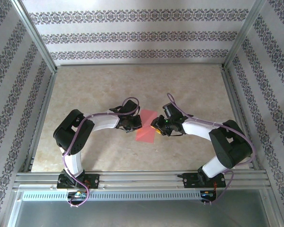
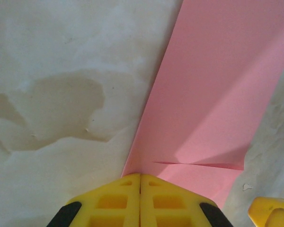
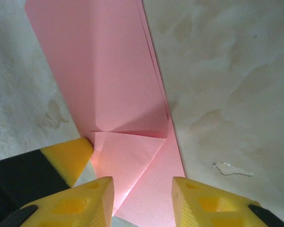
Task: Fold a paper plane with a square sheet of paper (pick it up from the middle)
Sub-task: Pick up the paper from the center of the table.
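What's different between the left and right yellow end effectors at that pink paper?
The left arm's yellow two-finger end effector is shut, fingers pressed together; the right arm's yellow two-finger end effector is open, with a clear gap. The left one's tips meet the edge of the folded pink-red paper sheet; the right one shows paper in its gap. Both face each other across the sheet.

The paper (image 1: 146, 128) lies on the table (image 1: 99, 87) — between left hand (image 1: 134, 124) (touching it) and right hand (image 1: 157, 128).
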Controlling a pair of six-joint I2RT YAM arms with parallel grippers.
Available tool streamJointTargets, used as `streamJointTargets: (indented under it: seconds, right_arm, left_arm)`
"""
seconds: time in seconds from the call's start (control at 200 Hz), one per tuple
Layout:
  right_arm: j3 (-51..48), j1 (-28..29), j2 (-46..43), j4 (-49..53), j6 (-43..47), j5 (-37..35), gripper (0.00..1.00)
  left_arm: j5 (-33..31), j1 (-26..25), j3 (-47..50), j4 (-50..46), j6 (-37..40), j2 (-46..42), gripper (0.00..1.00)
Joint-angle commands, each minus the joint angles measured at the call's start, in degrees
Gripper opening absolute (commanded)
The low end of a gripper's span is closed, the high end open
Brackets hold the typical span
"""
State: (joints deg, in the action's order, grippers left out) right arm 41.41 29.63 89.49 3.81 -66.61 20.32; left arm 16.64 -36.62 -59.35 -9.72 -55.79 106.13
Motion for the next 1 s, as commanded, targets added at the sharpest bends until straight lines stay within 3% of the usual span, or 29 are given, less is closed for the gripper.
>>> streamJointTargets:
  seconds: [0.0, 0.525, 0.994]
  right_arm:
    - [1.0, 0.8, 1.4, -0.6, -3.6, -3.2, 0.36]
    - [4.2, 2.4, 6.5, -2.6, -4.5, -2.9, 0.33]
    - [2.2, 2.1, 3.8, 0.0, -4.8, -7.4, 0.36]
  left_arm:
    - [-0.7, 0.3, 2.2, -1.0, -1.9, 2.4, 0.07]
    - [0.2, 0.5, 3.0, -0.2, -2.2, 2.2, 0.07]
    - [0.1, 0.8, 3.0, -0.5, -2.2, 2.3, 0.07]
